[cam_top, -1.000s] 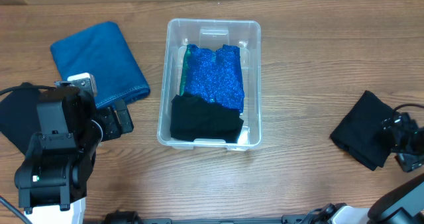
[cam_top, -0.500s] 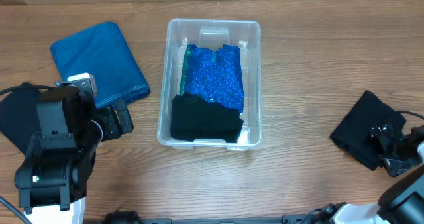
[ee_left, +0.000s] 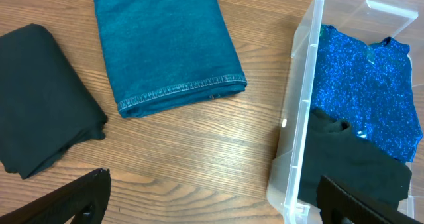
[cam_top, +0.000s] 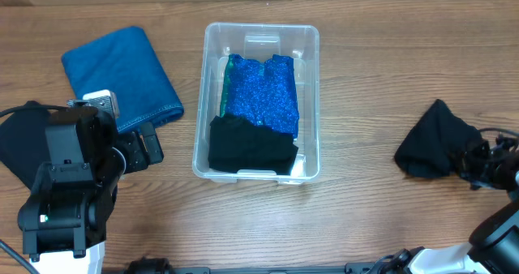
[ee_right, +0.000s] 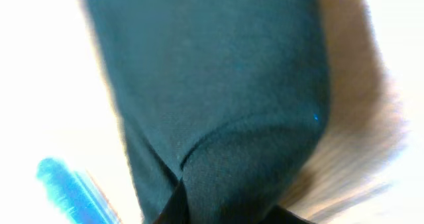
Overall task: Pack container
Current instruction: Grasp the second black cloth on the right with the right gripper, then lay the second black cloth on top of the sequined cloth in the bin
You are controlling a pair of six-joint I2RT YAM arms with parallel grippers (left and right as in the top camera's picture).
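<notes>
Black cloth (cam_top: pixel 434 140) is bunched at the right edge of the overhead, pinched in the right hand (cam_top: pixel 474 162); left hand (ee_left: pixel 213 179) is spread wide over the bench (cam_top: pixel 365 225), holding nothing. Clear container (cam_top: pixel 200 104) sits mid-frame on the bench, long axis running top to bottom, glittery blue fabric (cam_top: pixel 259 96) in its upper part, black garment (cam_top: pixel 250 147) at the lower end. Right wrist view is blurred and filled with cloth, fingers hard to make out; second black cloth (ee_left: pixel 40 98) at far left is part-hidden under the left arm (cam_top: pixel 65 193) in the overhead.
</notes>
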